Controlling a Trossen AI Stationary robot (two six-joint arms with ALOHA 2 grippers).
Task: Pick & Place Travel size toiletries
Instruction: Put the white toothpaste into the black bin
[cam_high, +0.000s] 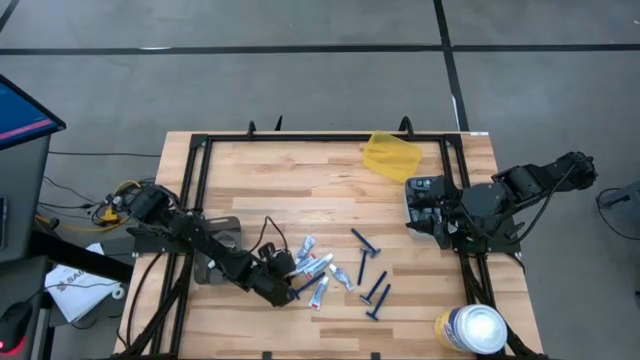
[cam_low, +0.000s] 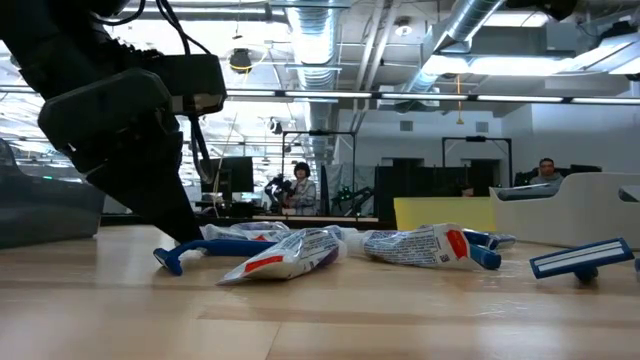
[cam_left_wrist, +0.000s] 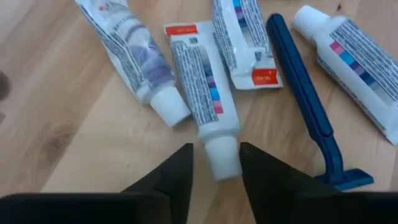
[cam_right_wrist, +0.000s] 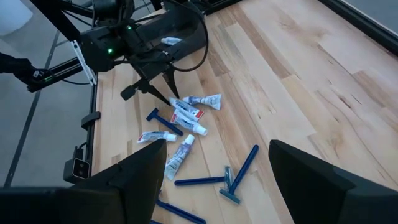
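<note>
The light wooden slatted table (cam_high: 300, 170) carries everything, ringed by a black metal frame. Off at its right front corner stands one large round canister with a white lid (cam_high: 472, 329), and at the back lies one yellow plastic bin (cam_high: 388, 156).

The left gripper (cam_high: 283, 277) is low over the pile at the table's front, its two dark fingers (cam_left_wrist: 180, 177) spread apart with the white cap of one small white squeeze tube (cam_left_wrist: 205, 106) lying between their tips (not yet pinched, as far as the wrist view shows). The right gripper (cam_high: 415, 212) waits over the table's right edge with its fingers wide apart and nothing between them.

The toiletries lie together in the front middle. I count about five white-and-blue tubes (cam_high: 322, 270), though they overlap and the number may be off by one. The thin dark-blue disposable razors come to five: one (cam_left_wrist: 305, 99) lying just beside the fingered tube, four (cam_high: 366, 262) scattered to the right.
</note>
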